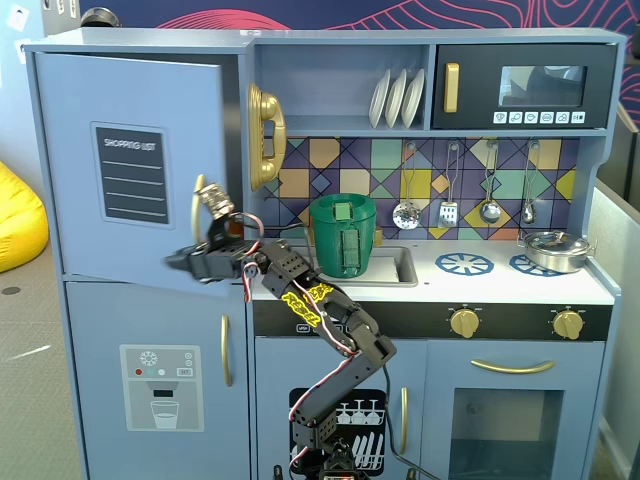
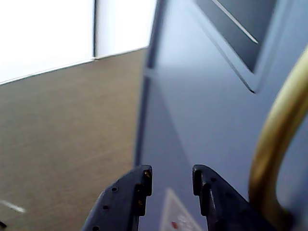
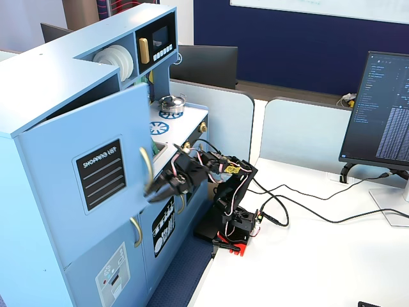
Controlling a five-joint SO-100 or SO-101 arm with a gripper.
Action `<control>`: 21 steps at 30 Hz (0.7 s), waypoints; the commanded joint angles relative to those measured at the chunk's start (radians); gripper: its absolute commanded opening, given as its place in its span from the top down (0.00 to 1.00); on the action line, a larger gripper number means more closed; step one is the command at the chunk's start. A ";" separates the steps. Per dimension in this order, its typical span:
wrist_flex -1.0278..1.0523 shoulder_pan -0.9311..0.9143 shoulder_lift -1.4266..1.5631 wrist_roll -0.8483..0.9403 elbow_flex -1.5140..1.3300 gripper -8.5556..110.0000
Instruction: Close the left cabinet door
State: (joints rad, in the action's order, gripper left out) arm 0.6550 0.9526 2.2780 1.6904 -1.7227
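Observation:
The left cabinet door is light blue with a black "SHOPPING LIST" panel and a curved gold handle. It stands ajar, swung a little out from the cabinet, as another fixed view also shows. My gripper is open and empty, in front of the door's lower part, just below and beside the handle. In the wrist view the jaws stand apart with nothing between them, close to the door face, with the handle at their right.
Below is the lower door with the dispenser graphic. A gold telephone, a green pot in the sink and the black microwave lie to the right. The arm's base stands on a white desk beside a monitor.

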 commanded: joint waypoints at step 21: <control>0.075 -0.407 0.255 -0.049 -0.169 0.93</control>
State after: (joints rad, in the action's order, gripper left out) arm 0.6980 0.6090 2.4421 1.6644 -1.8515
